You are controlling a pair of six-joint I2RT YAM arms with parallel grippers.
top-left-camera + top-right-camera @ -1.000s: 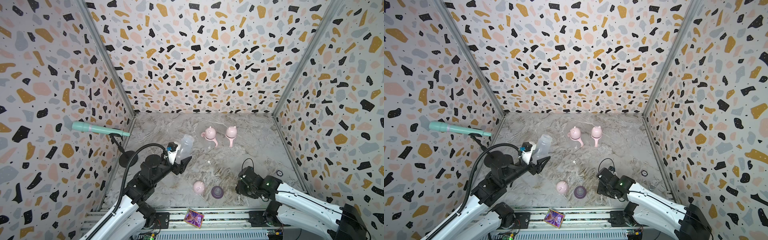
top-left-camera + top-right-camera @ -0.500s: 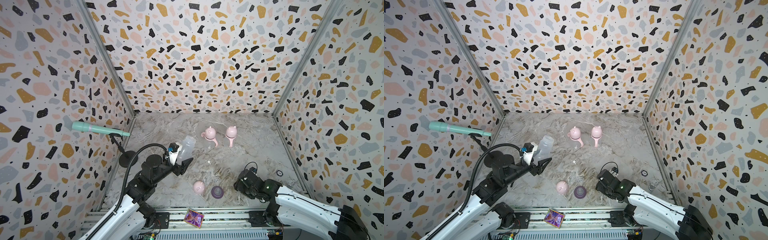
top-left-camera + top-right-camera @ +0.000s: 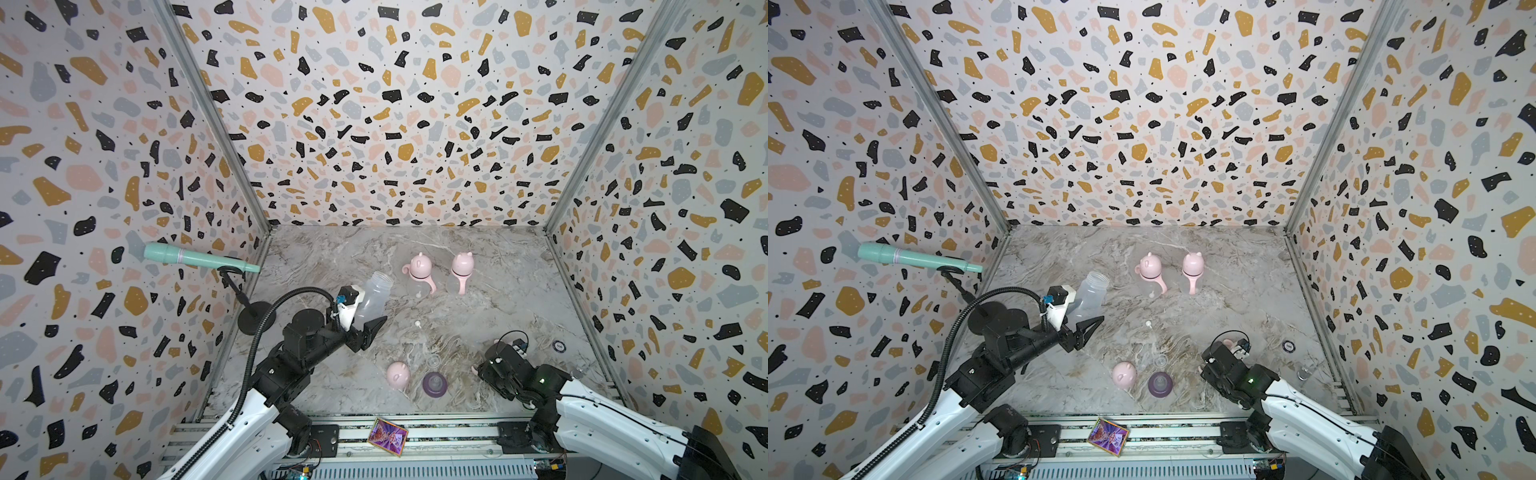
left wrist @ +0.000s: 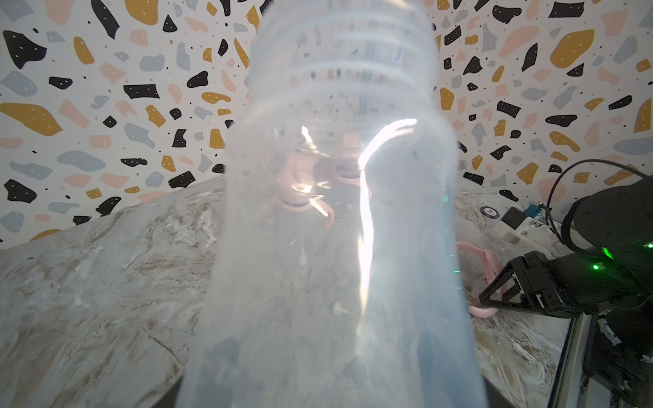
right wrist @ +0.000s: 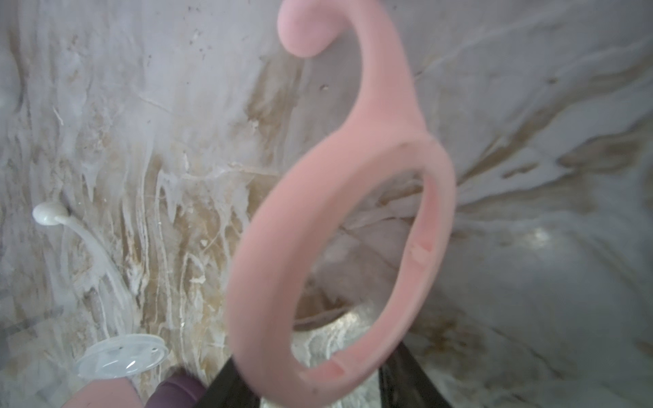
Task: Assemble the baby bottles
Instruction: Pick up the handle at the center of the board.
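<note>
L hand: grips clear bottle (tilted) | R hand: clamps pink collar

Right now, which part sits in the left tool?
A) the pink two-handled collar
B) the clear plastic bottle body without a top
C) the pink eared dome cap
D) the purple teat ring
B: in a top view the left tool is closed on the clear plastic bottle body, tilted above the marble table, while the pink eared dome cap and the purple teat ring lie on that table.
</note>
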